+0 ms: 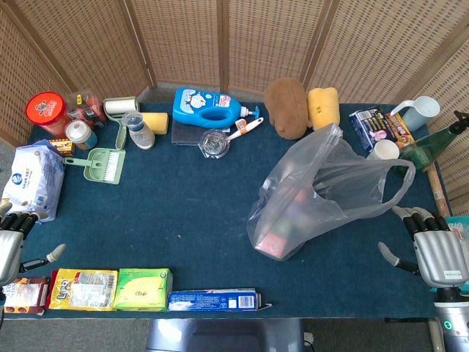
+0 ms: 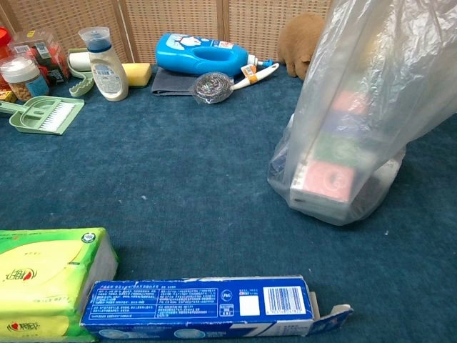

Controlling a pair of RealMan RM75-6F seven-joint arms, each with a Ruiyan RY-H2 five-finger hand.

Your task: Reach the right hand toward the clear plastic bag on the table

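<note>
The clear plastic bag point(image 1: 322, 191) stands right of the table's middle, with several coloured boxes inside; its loop handle reaches toward the right edge. The chest view shows the bag point(image 2: 357, 121) close up, filling the right side. My right hand point(image 1: 434, 249) hovers at the table's right front edge, just right of and below the bag handle, fingers apart and holding nothing. At the left front edge my left hand point(image 1: 13, 242) sits with fingers apart, empty. Neither hand shows in the chest view.
A blue toothpaste box point(image 1: 214, 300), a green tissue pack point(image 1: 143, 288) and a yellow packet point(image 1: 83, 289) line the front edge. A blue detergent bottle point(image 1: 209, 108), brown plush point(image 1: 286, 107), dustpan point(image 1: 102, 164) and white mug point(image 1: 383, 150) stand further back. A white bag point(image 1: 31, 180) lies left.
</note>
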